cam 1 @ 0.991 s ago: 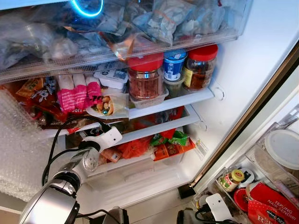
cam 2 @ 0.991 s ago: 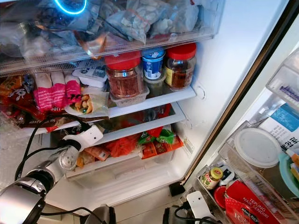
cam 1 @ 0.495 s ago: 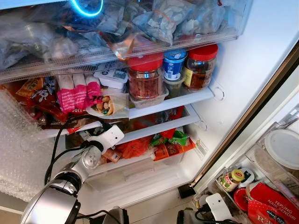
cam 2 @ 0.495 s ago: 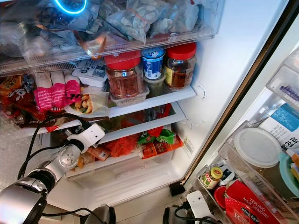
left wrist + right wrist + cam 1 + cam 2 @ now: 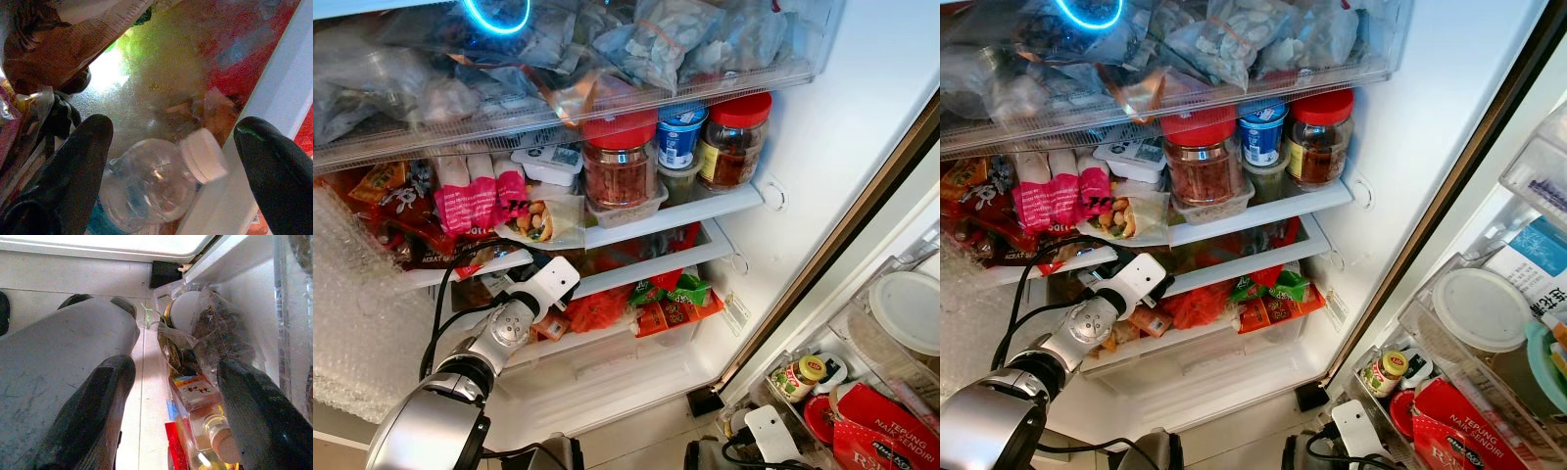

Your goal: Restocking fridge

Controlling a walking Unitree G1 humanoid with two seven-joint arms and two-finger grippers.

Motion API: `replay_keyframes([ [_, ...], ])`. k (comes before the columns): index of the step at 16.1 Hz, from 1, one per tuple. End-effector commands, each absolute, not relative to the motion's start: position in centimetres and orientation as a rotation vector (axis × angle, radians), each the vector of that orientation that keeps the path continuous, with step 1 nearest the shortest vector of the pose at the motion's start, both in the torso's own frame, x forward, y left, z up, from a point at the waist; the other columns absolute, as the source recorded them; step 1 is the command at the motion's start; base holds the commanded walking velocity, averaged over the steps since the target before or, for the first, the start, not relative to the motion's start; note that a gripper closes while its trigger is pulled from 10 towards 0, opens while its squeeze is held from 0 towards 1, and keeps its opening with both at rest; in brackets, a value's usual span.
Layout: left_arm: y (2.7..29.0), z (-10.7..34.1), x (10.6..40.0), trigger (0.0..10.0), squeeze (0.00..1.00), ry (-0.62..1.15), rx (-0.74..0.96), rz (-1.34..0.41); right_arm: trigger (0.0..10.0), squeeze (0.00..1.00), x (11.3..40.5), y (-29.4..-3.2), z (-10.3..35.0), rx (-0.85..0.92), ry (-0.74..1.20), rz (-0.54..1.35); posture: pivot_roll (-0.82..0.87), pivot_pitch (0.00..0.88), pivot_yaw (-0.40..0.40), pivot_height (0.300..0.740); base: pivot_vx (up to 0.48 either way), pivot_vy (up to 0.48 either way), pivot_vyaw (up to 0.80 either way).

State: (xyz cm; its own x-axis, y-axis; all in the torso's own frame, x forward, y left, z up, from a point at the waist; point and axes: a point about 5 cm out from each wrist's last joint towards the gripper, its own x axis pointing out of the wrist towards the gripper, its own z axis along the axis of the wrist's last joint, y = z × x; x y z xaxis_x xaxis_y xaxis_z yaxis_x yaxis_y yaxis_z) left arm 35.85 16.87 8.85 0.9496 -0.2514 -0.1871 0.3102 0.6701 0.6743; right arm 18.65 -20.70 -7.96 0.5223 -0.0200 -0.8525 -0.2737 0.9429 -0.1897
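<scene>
Fridge point(image 5: 803, 127) interior, door open, seen from the robot's head and looking down into crowded shelves. A red-lidded jar point(image 5: 620, 162) stands on the upper white shelf point(image 5: 685, 211), with a blue-lidded tub point(image 5: 679, 135) and a second red-lidded jar point(image 5: 734, 140) just beside it toward the door side. Below that shelf, the left arm reaches in, its white wrist housing point(image 5: 548, 284) level with the next shelf down, near orange and green snack packets point(image 5: 671, 302). From the head, the fingers are hidden by the wrist, so the jaws and the bottle cannot be judged there. The left wrist view supplies what is missing: the left gripper point(image 5: 171, 166) has its two black fingers spread wide on either side of a clear water bottle point(image 5: 146, 183) with a white cap, which lies on its side on the shelf beneath the jar shelf, apparently untouched. The step in hand appears to be placing or settling this bottle; the next move likely calls for drawing the arm straight back without knocking it. The right wrist view shows the right gripper point(image 5: 171, 416) hanging idle, fingers wide apart, above the floor beside the door bins point(image 5: 205, 333).
</scene>
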Motion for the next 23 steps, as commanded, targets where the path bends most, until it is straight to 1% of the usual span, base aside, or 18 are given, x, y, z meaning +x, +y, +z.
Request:
replay_keyframes([
  [1,17.2,9.9,36.4,10.0,0.00,0.056,0.739,-0.269,10.0,0.00,17.0,-21.1,-8.7,-0.317,1.088,0.151,-0.04,0.110,-0.019,0.652,0.000,0.000,0.00],
  [6,17.1,10.5,36.7,10.0,0.00,0.024,0.703,-0.262,10.0,0.00,17.1,-21.2,-8.7,-0.321,1.084,0.144,-0.04,0.107,-0.021,0.652,0.000,0.000,0.00],
  [9,16.7,10.5,36.5,10.0,0.00,0.016,0.615,-0.304,10.0,0.00,17.1,-21.2,-8.6,-0.323,1.083,0.146,-0.03,0.107,-0.021,0.652,0.000,0.000,0.00],
  [10,16.5,10.3,36.2,10.0,0.00,0.002,0.561,-0.303,10.0,0.00,17.1,-21.2,-8.6,-0.324,1.083,0.147,-0.03,0.107,-0.019,0.652,0.000,0.000,0.00],
  [12,16.2,10.2,36.0,10.0,0.00,-0.013,0.540,-0.306,10.0,0.00,17.1,-21.2,-8.7,-0.324,1.083,0.147,-0.03,0.108,-0.018,0.652,0.000,0.000,0.00],
  [13,15.7,9.7,35.4,10.0,0.00,-0.046,0.486,-0.315,10.0,0.00,17.1,-21.2,-8.7,-0.323,1.083,0.146,-0.03,0.111,-0.019,0.652,0.000,0.000,0.00],
  [16,15.5,9.5,34.8,10.0,0.00,-0.085,0.432,-0.307,10.0,0.00,17.0,-21.2,-8.7,-0.323,1.083,0.147,-0.03,0.111,-0.016,0.652,0.000,0.000,0.00],
  [18,15.2,8.5,33.7,10.0,0.00,-0.086,0.379,-0.328,10.0,0.00,17.0,-21.2,-8.7,-0.325,1.085,0.153,-0.02,0.109,-0.011,0.652,0.000,0.000,0.00],
  [21,15.3,7.3,32.2,10.0,0.00,-0.075,0.310,-0.316,10.0,0.00,17.0,-21.2,-8.7,-0.323,1.085,0.150,-0.02,0.108,-0.009,0.652,0.000,0.000,0.00],
  [22,15.4,6.5,31.0,10.0,0.00,-0.070,0.292,-0.311,10.0,0.00,17.0,-21.2,-8.7,-0.323,1.085,0.146,-0.02,0.108,-0.006,0.652,0.000,0.000,0.00],
  [23,15.4,6.2,30.5,10.0,0.00,-0.067,0.289,-0.313,10.0,0.00,17.0,-21.3,-8.7,-0.323,1.085,0.144,-0.02,0.108,-0.006,0.652,0.000,0.000,0.00],
])
